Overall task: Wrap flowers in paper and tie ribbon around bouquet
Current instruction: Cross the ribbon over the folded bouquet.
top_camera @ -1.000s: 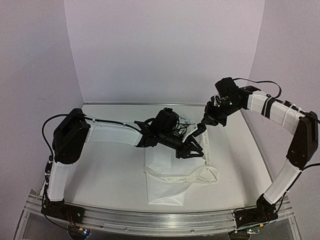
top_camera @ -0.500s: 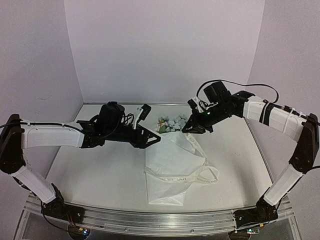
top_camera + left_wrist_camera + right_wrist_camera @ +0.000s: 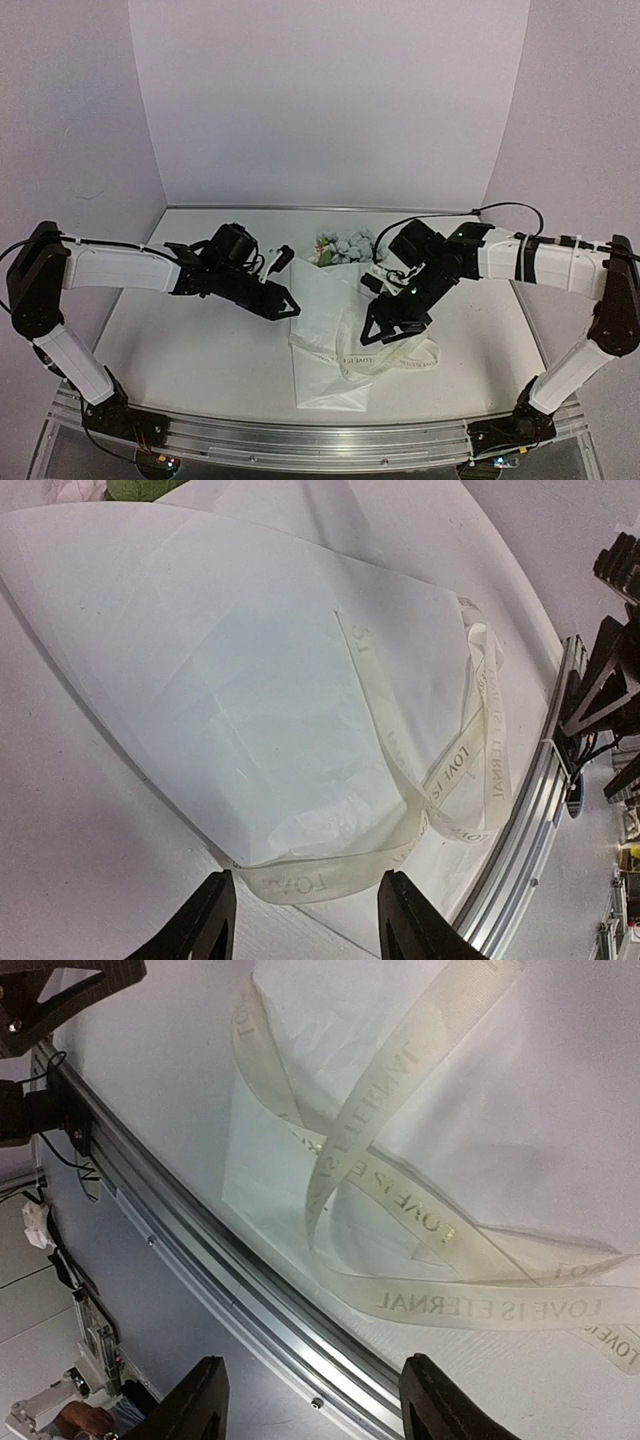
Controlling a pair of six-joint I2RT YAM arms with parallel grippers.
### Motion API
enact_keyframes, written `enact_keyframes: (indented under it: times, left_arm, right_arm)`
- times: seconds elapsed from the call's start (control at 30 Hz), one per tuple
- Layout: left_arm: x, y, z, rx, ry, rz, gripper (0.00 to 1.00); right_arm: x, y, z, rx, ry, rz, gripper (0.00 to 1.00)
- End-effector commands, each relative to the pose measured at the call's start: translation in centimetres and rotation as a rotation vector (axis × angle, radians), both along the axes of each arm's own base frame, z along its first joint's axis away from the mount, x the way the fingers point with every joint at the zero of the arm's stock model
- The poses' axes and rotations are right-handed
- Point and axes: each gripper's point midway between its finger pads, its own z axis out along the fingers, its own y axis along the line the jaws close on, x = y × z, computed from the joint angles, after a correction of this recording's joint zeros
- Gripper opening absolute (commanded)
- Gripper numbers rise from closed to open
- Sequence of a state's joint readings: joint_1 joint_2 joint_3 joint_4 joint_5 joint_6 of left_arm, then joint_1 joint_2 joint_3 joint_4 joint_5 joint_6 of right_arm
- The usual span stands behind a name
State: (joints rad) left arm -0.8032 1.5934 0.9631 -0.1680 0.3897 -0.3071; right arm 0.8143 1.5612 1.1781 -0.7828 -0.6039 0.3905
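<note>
- The bouquet [image 3: 325, 330] lies mid-table [image 3: 200, 350], blooms [image 3: 345, 245] at the far end. The ribbon [image 3: 480, 1305] is looped loosely over its near half.
- Judgement: the ribbon is light and floppy and the paper [image 3: 250, 680] creases easily, so take a free ribbon length.
- The left gripper [image 3: 283, 300] and right gripper [image 3: 385, 325] both stand parted and empty.
- Half a second ago the right gripper was pinched by the blooms; it has since dropped to the loop.

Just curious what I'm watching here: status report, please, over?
Left tool open, empty. Right tool open, empty. Bouquet flat on table, ribbon looped loosely across it, no knot visible. Nothing blocking.
</note>
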Motion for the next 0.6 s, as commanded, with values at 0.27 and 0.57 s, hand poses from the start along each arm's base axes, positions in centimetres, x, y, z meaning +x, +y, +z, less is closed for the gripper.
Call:
enact_keyframes:
  times: [0.27, 0.57]
  left_arm:
    - [-1.0, 0.0, 2.1, 0.007, -0.041, -0.096, 0.44]
    - [-1.2, 1.7, 2.8, -0.002, -0.055, -0.007, 0.44]
  right_arm:
    - [4.8, 2.5, -2.3, -0.239, -0.186, -0.099, 0.68]
    - [5.2, 6.1, -5.7, -0.279, -0.193, -0.049, 0.53]
